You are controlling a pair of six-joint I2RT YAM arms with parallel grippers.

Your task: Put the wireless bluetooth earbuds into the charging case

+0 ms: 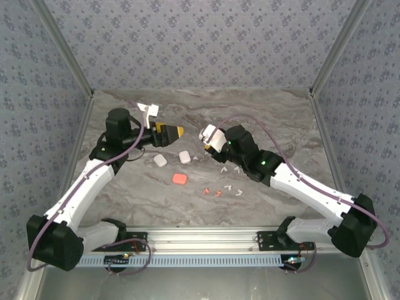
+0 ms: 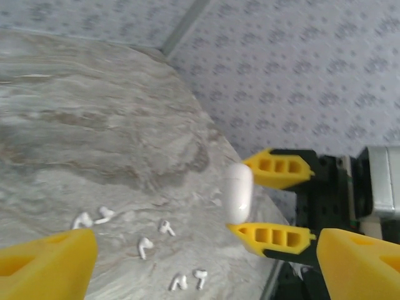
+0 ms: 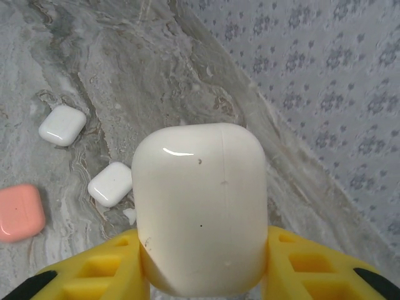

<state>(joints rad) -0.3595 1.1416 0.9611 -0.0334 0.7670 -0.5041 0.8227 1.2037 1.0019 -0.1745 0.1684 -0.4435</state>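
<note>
Right claw I'm driving is clamping a white case, left claw gaping empty, earbuds lying scattered ahead of it.

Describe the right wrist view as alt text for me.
The right gripper clamps a white charging case front and centre between yellow fingers. Behind it on the marbled table lie two white cases and a pink case.

white case held in right end effector: 1 | white cases on desk, left of that end effector: 2 | pink case, also left: 1 | white earbuds: 6 | orange-red earbuds: 2
</note>
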